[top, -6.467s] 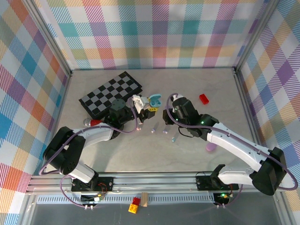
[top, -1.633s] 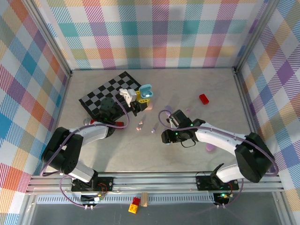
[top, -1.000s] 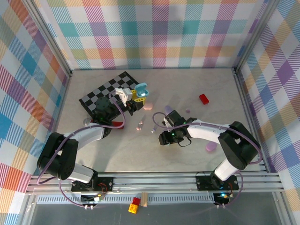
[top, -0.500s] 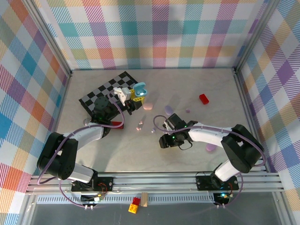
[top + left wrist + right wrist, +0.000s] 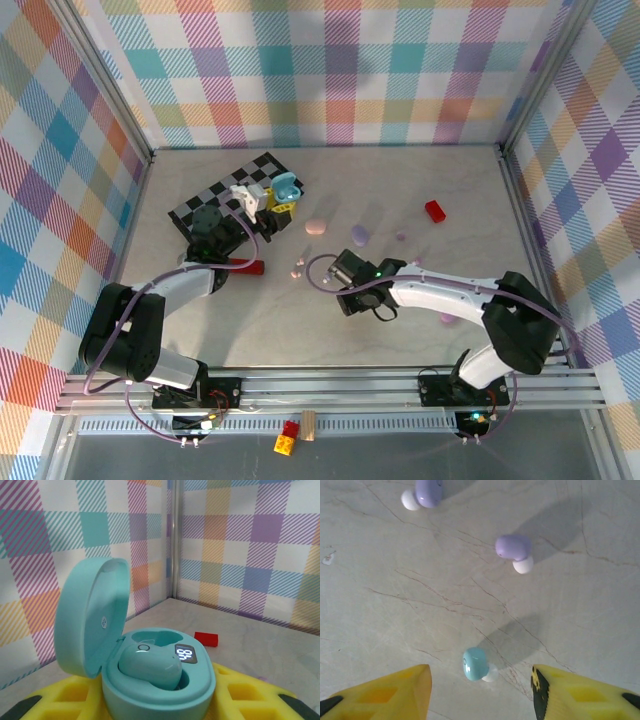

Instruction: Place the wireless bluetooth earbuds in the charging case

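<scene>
My left gripper (image 5: 278, 203) is shut on the teal charging case (image 5: 286, 186), held up near the chessboard's corner. In the left wrist view the case (image 5: 155, 680) has its lid (image 5: 90, 615) up, one teal earbud (image 5: 149, 666) sits in a well, and the yellow fingers (image 5: 235, 700) clamp its base. My right gripper (image 5: 342, 285) points down at the table's middle. In the right wrist view it (image 5: 480, 692) stands open, its yellow fingertips (image 5: 390, 692) on either side of a loose teal earbud (image 5: 476, 664) lying on the table. Two purple earbuds (image 5: 514, 550) lie beyond it.
A chessboard (image 5: 215, 200) lies at the back left, with a red piece (image 5: 250, 266) near it. Two pink earbuds (image 5: 297, 268), a pink case (image 5: 315, 226) and a purple case (image 5: 360, 234) lie mid-table. A red block (image 5: 436, 210) sits to the right. Plaid walls close in three sides.
My left gripper has carried the open teal case left and back towards the chessboard. My right gripper has come down and now hangs over the teal earbud.
</scene>
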Robot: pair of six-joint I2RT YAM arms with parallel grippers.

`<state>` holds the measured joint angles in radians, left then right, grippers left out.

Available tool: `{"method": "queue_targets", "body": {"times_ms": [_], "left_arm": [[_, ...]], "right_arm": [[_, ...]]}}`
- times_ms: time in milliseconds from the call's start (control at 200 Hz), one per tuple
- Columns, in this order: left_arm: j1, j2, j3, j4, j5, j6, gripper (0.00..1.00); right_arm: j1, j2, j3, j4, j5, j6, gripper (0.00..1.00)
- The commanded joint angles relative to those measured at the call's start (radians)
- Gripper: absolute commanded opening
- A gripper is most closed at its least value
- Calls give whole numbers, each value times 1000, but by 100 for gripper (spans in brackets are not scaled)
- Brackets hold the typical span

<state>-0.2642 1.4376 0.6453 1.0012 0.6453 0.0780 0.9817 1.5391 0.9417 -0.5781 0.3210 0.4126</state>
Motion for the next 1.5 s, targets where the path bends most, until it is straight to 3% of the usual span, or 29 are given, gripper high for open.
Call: {"method": "queue_targets", "body": {"times_ms": [0, 200, 540, 1125, 1495], "left_arm": [[34, -28, -10, 50, 10, 0, 39], [55, -37, -6, 43, 17, 0, 39], [61, -54, -12, 39, 13, 5, 39], [62, -56, -7, 20, 18, 12, 39], [62, -62, -6, 17, 22, 12, 39]], "right_arm": [[57, 71, 47, -98, 148, -12, 52], [129, 193, 131, -170, 244, -32, 47], [149, 280, 157, -164, 256, -54, 41], [147, 305, 161, -208, 294, -44, 31], [147, 345, 163, -215, 289, -40, 30]]}}
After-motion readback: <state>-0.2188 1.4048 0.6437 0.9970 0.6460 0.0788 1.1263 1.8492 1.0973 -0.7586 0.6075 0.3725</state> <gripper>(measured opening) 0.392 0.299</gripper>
